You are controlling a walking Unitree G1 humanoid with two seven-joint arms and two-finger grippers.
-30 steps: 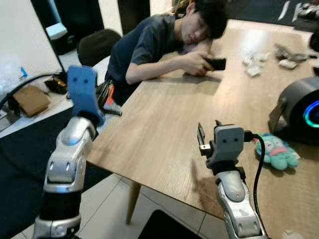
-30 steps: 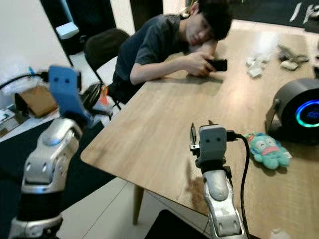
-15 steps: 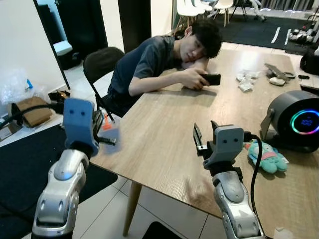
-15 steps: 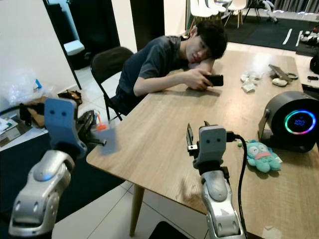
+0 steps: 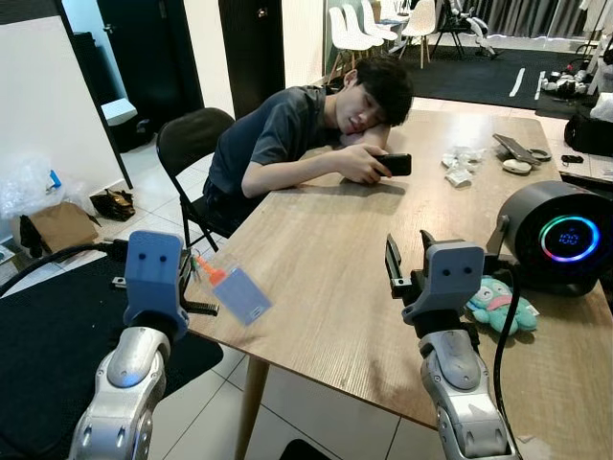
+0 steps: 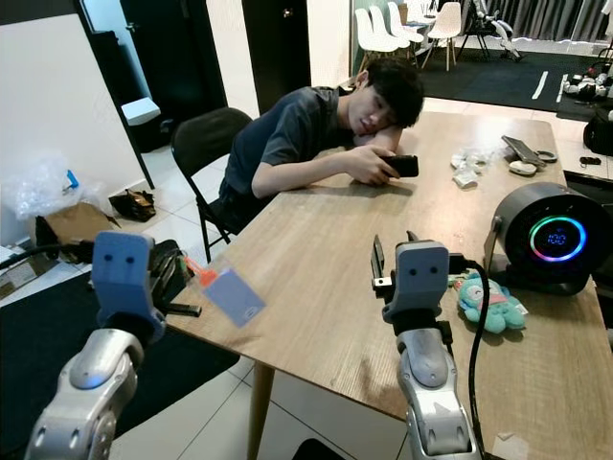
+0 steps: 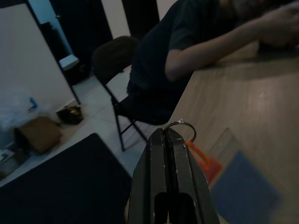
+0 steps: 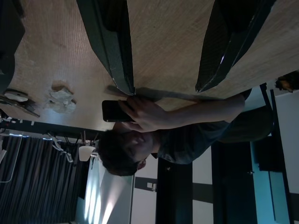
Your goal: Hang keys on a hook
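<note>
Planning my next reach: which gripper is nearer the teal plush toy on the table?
Right. The right gripper hovers over the table just beside the teal plush toy; the left gripper, shut on the keys, is off the table's near left corner.

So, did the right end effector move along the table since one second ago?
Cannot tell. The camera itself shifted; the right end effector hovers open over the table, beside the plush toy, much as before.
</note>
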